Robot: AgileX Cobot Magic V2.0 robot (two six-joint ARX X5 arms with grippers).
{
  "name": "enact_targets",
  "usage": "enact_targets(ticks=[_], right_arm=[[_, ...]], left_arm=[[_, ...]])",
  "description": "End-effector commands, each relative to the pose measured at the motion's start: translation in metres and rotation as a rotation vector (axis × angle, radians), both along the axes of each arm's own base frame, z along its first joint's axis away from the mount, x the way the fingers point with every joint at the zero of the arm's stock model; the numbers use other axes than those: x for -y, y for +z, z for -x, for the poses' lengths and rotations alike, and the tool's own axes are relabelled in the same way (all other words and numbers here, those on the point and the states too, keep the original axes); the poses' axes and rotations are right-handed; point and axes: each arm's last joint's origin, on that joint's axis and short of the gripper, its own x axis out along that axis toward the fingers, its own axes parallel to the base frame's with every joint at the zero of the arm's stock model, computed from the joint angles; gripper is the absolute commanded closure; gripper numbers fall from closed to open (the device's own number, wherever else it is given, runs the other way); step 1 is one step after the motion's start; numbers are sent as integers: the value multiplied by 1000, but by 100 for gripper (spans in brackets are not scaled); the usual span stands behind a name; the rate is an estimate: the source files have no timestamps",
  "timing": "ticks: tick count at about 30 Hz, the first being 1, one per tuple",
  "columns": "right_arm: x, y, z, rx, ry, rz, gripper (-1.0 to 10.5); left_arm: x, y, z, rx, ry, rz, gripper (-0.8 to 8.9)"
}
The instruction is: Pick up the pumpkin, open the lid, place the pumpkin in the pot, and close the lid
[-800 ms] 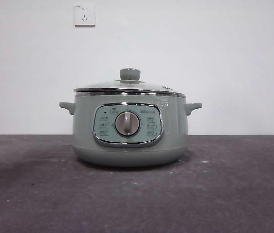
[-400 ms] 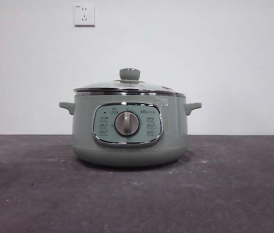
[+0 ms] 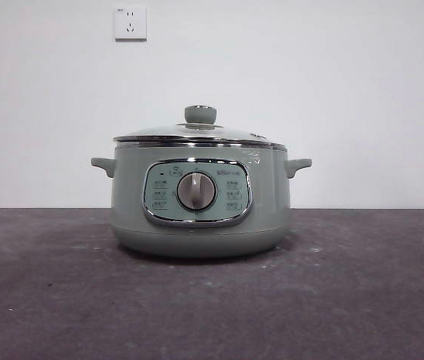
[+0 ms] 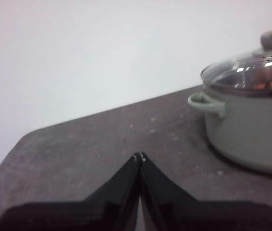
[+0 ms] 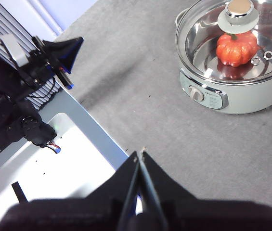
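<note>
From the front view I can't see my pumpkin [image 5: 237, 49] at all, the pot [image 3: 200, 199] wall hides it. My left wrist view only catches a blurry orange smear through the lid [image 4: 251, 72], and the picture's edge cuts off the pot's far side. The panel labels around the dial [image 3: 196, 191] are too tiny to read.
</note>
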Motion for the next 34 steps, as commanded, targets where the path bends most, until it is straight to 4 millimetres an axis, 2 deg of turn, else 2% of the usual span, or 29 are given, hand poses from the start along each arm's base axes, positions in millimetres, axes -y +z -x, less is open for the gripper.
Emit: enact_targets(ticks=[1, 14, 34], right_arm=[[2, -1, 3, -6, 3, 6, 946], [5, 1, 7, 6, 3, -4, 946], [7, 1, 9, 15, 5, -6, 946]], left_arm=[[-1, -10, -2, -14, 15, 21, 818], [0, -34, -2, -207, 15, 78, 817], [-1, -34, -2, -207, 19, 78, 817]])
